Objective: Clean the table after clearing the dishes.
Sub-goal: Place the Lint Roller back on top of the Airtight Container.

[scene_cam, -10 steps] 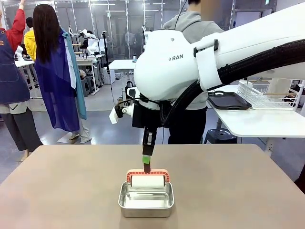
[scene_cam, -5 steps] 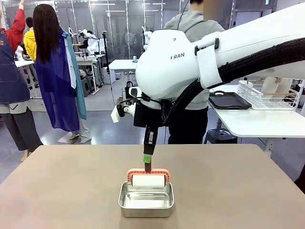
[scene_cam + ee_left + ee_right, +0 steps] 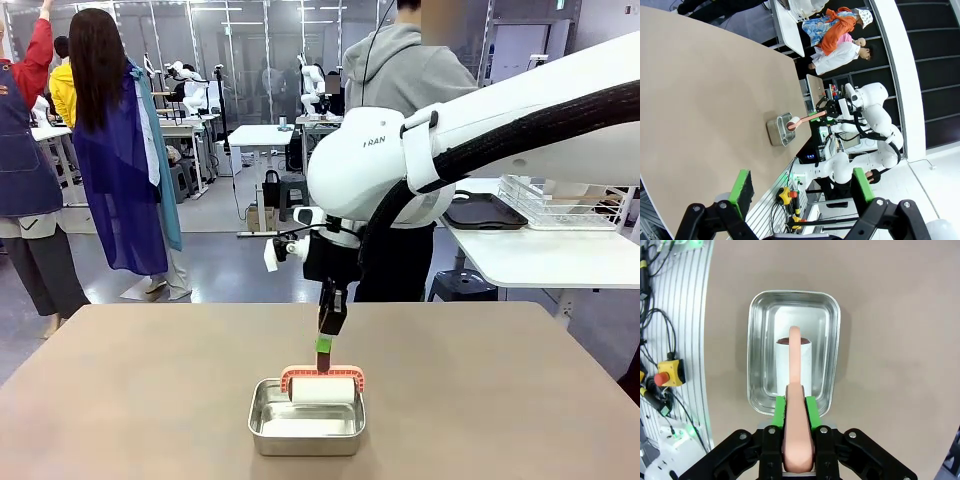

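The right end effector (image 3: pixel 323 345) hangs over the middle of the tabletop (image 3: pixel 120 400), toward the near edge. Its two green pads (image 3: pixel 810 411) are pressed on the pink handle (image 3: pixel 794 405) of a roller (image 3: pixel 322 390). The handle stands up between the fingers. In the right wrist view the handle runs from 6 o'clock up to the white roll (image 3: pixel 780 365), which sits inside a small steel pan (image 3: pixel 756 360). In the front view the roll lies across the far part of the pan (image 3: pixel 306 425), with its pink frame just above the far rim. I cannot tell if the roll touches the pan floor.

The pan sits on the brown tabletop at about 6 o'clock from the right end effector. The tabletop around the pan is bare.

The left end effector (image 3: pixel 801 185) is high up and well away from the pan. Its green pads (image 3: pixel 743 187) are spread wide with nothing between them. In that view the pan (image 3: pixel 778 131) and roller (image 3: pixel 793 123) sit at about 12 o'clock from the fingers, near the tabletop (image 3: pixel 705 100) edge.

A person (image 3: pixel 400 70) in a grey hoodie stands behind the far side of the tabletop. A dark tray (image 3: pixel 482 211) rests on a white table (image 3: pixel 540 255) at 2 o'clock, beside a wire rack (image 3: pixel 560 205).
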`<action>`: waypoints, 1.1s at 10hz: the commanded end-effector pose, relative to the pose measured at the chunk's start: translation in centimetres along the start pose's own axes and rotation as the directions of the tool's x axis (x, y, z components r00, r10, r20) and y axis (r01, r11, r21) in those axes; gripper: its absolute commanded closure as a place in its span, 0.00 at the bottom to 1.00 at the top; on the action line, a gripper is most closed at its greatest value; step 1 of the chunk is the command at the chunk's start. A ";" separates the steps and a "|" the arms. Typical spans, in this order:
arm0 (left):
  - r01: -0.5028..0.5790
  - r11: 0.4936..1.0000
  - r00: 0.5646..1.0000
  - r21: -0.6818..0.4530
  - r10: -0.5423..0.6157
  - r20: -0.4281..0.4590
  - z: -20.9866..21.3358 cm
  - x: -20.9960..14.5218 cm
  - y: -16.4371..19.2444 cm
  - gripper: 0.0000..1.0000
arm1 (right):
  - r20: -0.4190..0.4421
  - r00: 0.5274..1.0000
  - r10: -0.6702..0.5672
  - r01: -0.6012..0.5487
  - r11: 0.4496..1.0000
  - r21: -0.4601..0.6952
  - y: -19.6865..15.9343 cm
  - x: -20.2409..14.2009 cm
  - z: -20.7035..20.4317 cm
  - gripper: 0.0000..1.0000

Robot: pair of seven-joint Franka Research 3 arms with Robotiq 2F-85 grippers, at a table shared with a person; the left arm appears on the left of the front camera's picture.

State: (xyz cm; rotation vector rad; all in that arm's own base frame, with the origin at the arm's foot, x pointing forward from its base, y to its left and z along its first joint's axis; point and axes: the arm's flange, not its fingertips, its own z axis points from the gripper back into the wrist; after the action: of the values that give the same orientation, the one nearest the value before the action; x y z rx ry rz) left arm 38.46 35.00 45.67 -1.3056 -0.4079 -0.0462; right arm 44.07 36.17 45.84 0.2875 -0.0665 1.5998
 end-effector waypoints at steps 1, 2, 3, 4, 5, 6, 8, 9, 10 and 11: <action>0.000 1.000 1.000 -0.012 0.000 0.002 0.1 -0.3 -0.3 0.00 | 0.009 0.999 0.045 -0.046 0.995 0.086 -1.3 0.3 -0.1 0.80; 0.000 1.000 1.000 -0.012 0.000 0.002 0.1 -0.3 -0.3 0.00 | 0.016 0.999 0.048 -0.050 0.991 0.126 -2.4 0.3 -1.0 0.72; 0.000 1.000 1.000 -0.012 0.000 0.002 0.1 -0.3 -0.3 0.00 | 0.018 0.998 0.056 -0.058 0.989 0.139 -3.2 0.7 -1.5 0.72; 0.000 1.000 1.000 -0.012 0.000 0.002 0.1 -0.3 -0.3 0.00 | -0.021 0.999 0.041 -0.038 0.989 0.144 -4.0 1.0 -2.1 0.72; 0.000 1.000 1.000 -0.012 0.000 0.002 0.1 -0.3 -0.3 0.00 | -0.025 0.999 0.041 -0.037 0.987 0.153 -4.6 1.2 -2.5 0.72; 0.000 1.000 1.000 -0.012 0.000 0.002 0.1 -0.3 -0.3 0.00 | -0.028 0.999 0.041 -0.037 0.988 0.152 -5.1 1.5 -3.0 0.72; 0.000 1.000 1.000 -0.012 0.000 0.002 0.1 -0.3 -0.3 0.00 | -0.043 0.998 0.051 -0.043 0.984 0.170 -5.2 1.8 -3.7 0.72; 0.000 1.000 1.000 -0.012 0.000 0.002 0.1 -0.3 -0.3 0.00 | -0.039 0.998 0.049 -0.042 0.984 0.173 -5.1 1.8 -3.7 0.72; 0.000 1.000 1.000 -0.012 0.000 0.002 0.1 -0.3 -0.3 0.00 | -0.041 0.998 0.052 -0.045 0.985 0.168 -5.0 1.9 -3.5 0.72; 0.000 1.000 1.000 -0.012 0.000 0.002 0.1 -0.3 -0.3 0.00 | -0.037 0.998 0.054 -0.047 0.985 0.164 -4.8 2.0 -3.4 0.36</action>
State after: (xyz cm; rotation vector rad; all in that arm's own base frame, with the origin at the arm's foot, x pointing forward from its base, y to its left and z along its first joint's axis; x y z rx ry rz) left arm 38.46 35.00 45.67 -1.3056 -0.4078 -0.0463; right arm 48.65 38.88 41.84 0.3998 0.0755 1.6765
